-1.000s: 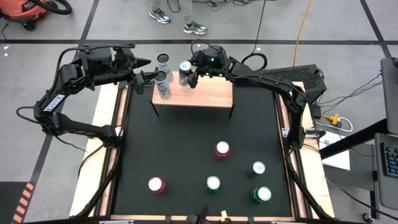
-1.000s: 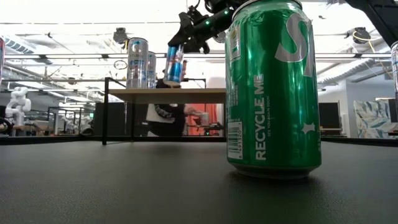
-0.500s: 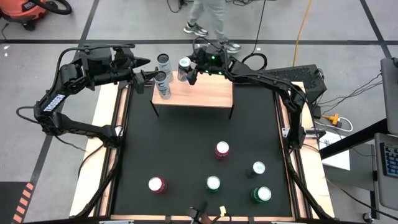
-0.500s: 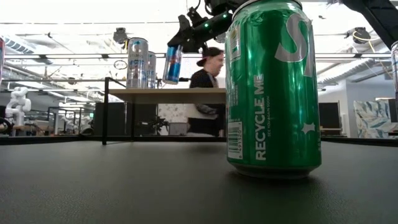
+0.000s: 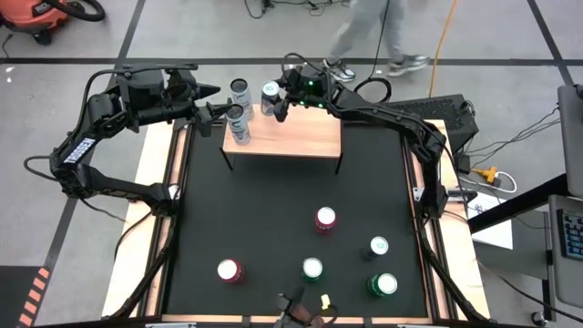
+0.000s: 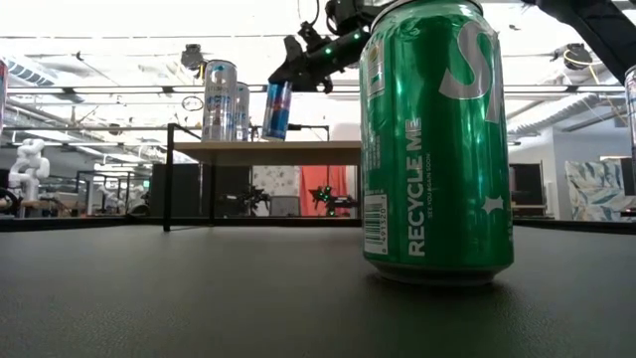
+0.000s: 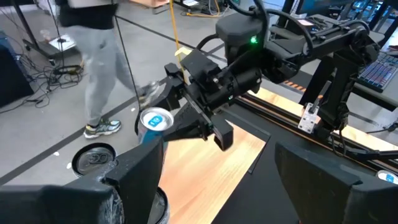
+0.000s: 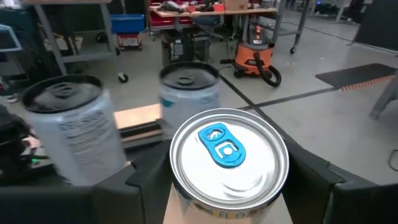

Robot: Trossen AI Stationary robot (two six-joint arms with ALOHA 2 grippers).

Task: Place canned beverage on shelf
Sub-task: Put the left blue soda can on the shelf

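The shelf (image 5: 296, 137), a light-wood board on thin black legs, stands at the table's far side. Two silver cans (image 5: 240, 88) (image 5: 239, 117) stand upright on its left end. My right gripper (image 5: 273, 94) is shut on a slim blue and silver can with a blue tab (image 8: 227, 154). It holds that can over the board's far edge, just right of the two silver cans (image 6: 220, 99). My left gripper (image 5: 211, 102) waits open beside the shelf's left end, touching nothing. My right gripper pinches the can's upper wall (image 8: 180, 186) between its two fingers (image 8: 146, 180), one on each side. The fingers come level from the table's right side and lie across the can. The can (image 6: 277, 109) hangs nearly upright, its bottom a little above the board's top (image 6: 268, 151), not touching it.
Several more cans stand on the black mat near the front: two red (image 5: 325, 220) (image 5: 230, 271), a white-topped one (image 5: 312, 269), a dark one (image 5: 379, 246) and a green one (image 5: 383, 285), which fills the low view (image 6: 437, 139). A person walks on the floor beyond the table (image 5: 378, 32).
My right gripper has carried the can a little toward the table's far edge and slightly down, closer to the board. The can has come from tilted to nearly upright. A person has walked past behind the table.
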